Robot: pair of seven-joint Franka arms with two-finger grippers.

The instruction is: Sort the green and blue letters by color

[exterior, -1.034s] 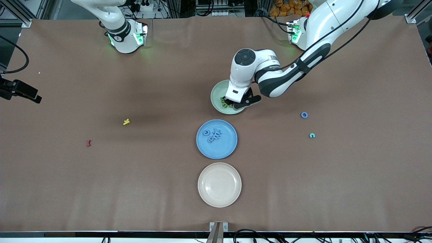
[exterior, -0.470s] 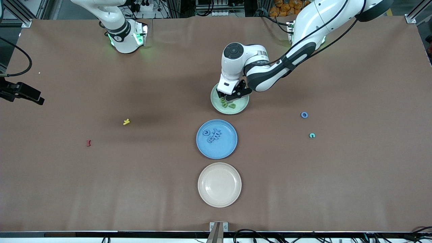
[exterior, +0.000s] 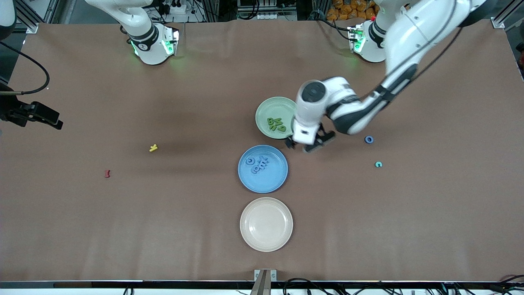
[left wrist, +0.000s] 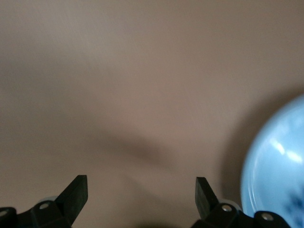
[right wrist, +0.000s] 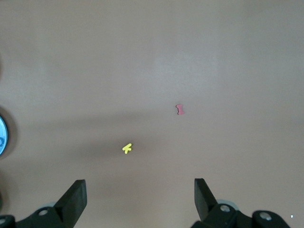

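Several green letters [exterior: 275, 123] lie on the green plate [exterior: 268, 107]. Several blue letters [exterior: 257, 164] lie on the blue plate [exterior: 270, 182], whose rim also shows in the left wrist view [left wrist: 278, 166]. A blue ring letter [exterior: 369, 139] and a teal-green letter [exterior: 378, 164] lie on the bare table toward the left arm's end. My left gripper [exterior: 307, 146] [left wrist: 141, 186] is open and empty over bare table, just off the green plate's rim. My right gripper [exterior: 43, 117] [right wrist: 140, 187] is open and empty, waiting high over the right arm's end.
An empty beige plate [exterior: 266, 224] sits nearest the front camera, in line with the other plates. A small yellow letter [exterior: 153, 148] [right wrist: 126, 148] and a dark red letter [exterior: 107, 173] [right wrist: 180, 109] lie toward the right arm's end.
My left gripper has left the green plate and moved toward the left arm's end, over bare table, uncovering the green letters. The right gripper has drifted slightly.
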